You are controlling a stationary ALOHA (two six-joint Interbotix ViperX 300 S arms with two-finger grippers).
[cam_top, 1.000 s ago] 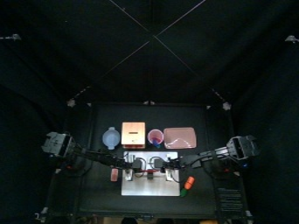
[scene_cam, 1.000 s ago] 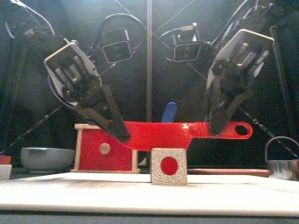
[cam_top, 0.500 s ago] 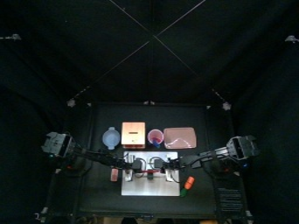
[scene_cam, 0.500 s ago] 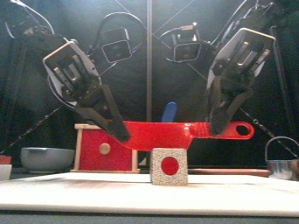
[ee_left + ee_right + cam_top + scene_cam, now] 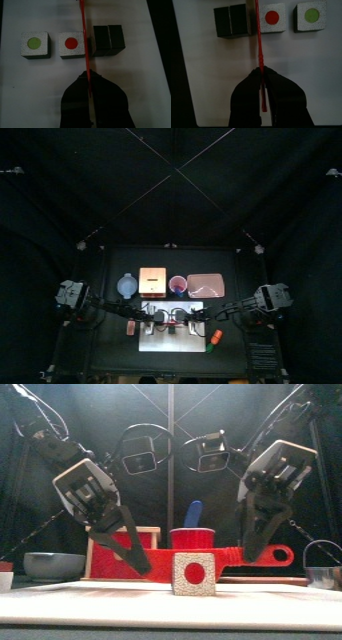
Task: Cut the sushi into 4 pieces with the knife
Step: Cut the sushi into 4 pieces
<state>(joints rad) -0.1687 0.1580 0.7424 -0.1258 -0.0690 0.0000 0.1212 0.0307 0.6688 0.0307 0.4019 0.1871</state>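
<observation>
Both grippers hold a red toy knife [image 5: 274, 554] level over the white cutting board [image 5: 171, 335]. My left gripper [image 5: 89, 79] is shut on the blade end and my right gripper [image 5: 260, 74] on the handle end. In the left wrist view the knife [image 5: 84, 40] runs edge-on between a red-dot sushi piece [image 5: 72, 45] and a dark double block [image 5: 109, 39]. A green-dot piece [image 5: 35, 45] lies apart at the row's end. The front view shows the red-dot piece [image 5: 194, 574] with the blade low behind it.
Behind the board stand a blue-grey bowl [image 5: 127, 285], a wooden box [image 5: 152, 281], a red cup [image 5: 178, 284] holding a blue knife [image 5: 194, 512], and a pink tray [image 5: 206, 284]. A metal pail [image 5: 321, 572] is at the right. Small toys [image 5: 217, 336] lie by the board's sides.
Both grippers have come down with the red knife, from above the sushi's top to level with the pieces. The sushi pieces have not moved.
</observation>
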